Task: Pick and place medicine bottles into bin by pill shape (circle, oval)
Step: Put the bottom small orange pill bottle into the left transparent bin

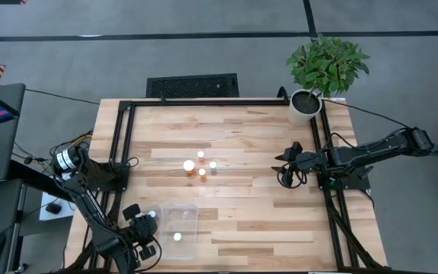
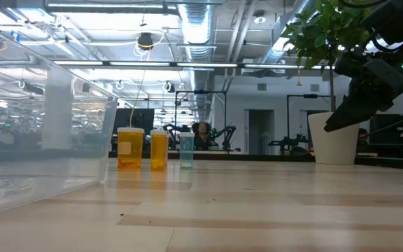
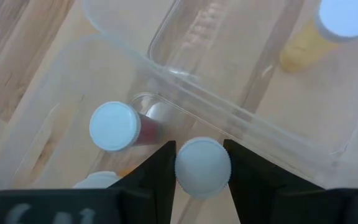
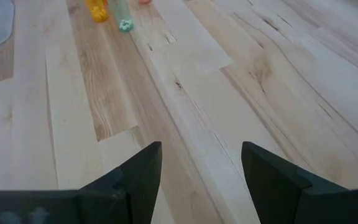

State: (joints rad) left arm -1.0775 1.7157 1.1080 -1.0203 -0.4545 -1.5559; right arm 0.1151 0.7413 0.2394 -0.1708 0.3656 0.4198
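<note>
We hold a white-capped bottle [image 3: 202,168] in the left gripper [image 3: 201,177] above the left bin, ready for sorting, while the right gripper [image 4: 201,168] waits open near the bench's right edge.

Four medicine bottles [image 1: 201,165] stand grouped far ahead of the left gripper [image 1: 147,225]. One bottle sits inside the right one of two clear bins [image 1: 179,217] beside that gripper, one between its fingers.
</note>
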